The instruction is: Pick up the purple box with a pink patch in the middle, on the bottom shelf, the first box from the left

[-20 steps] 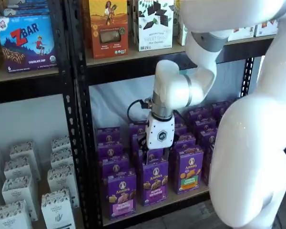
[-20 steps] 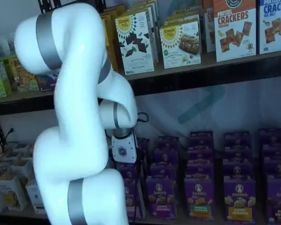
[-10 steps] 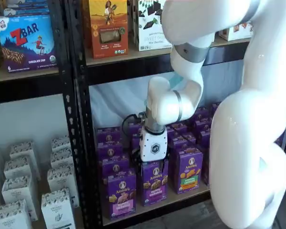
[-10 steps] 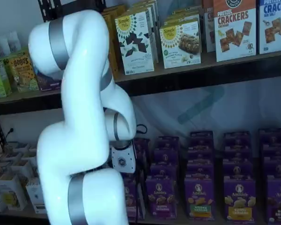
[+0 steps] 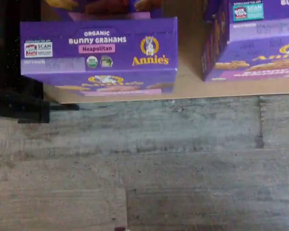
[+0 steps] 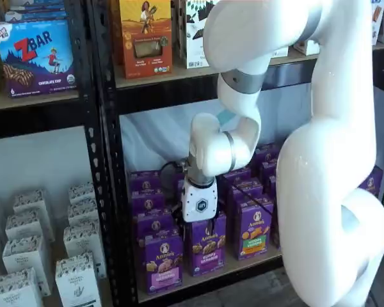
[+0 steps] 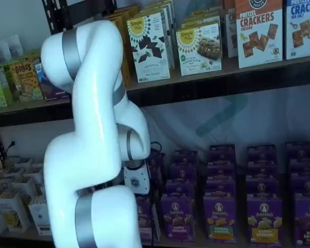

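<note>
- At the front left corner of the bottom shelf [image 6: 211,272] the purple box [image 6: 163,262] is standing upright, its pink band facing out, just beside the black upright [image 6: 109,192].
- Seen from the wrist view, the purple box [image 5: 98,50] is showing its top flap, reading "Bunny Grahams" with a pink "Neapolitan" tag, and it is sitting at the edge of the light-brown board, above the grey floor [image 5: 144,163].
- Just beside the purple box, toward the middle of the shelf, a second purple box [image 6: 208,246] is standing in the front row, and beyond that a green-and-orange-patch box [image 6: 254,228] is standing too.
- Behind the purple box, more purple boxes are lining up in rows toward the back of the shelf.
- Above and slightly behind the purple box, the gripper [image 6: 200,225] is hanging with its white body over the second row; its black fingers are barely showing, yet the jaws are standing at their widest and nothing is between them.
- In a shelf view the white arm is hiding part of the purple box, and its right part is peeking out below the gripper [image 7: 136,192] body.
- Higher than the purple box, the upper shelf [image 6: 179,73] is holding an orange box [image 6: 145,37] and a dark-patterned box.
</note>
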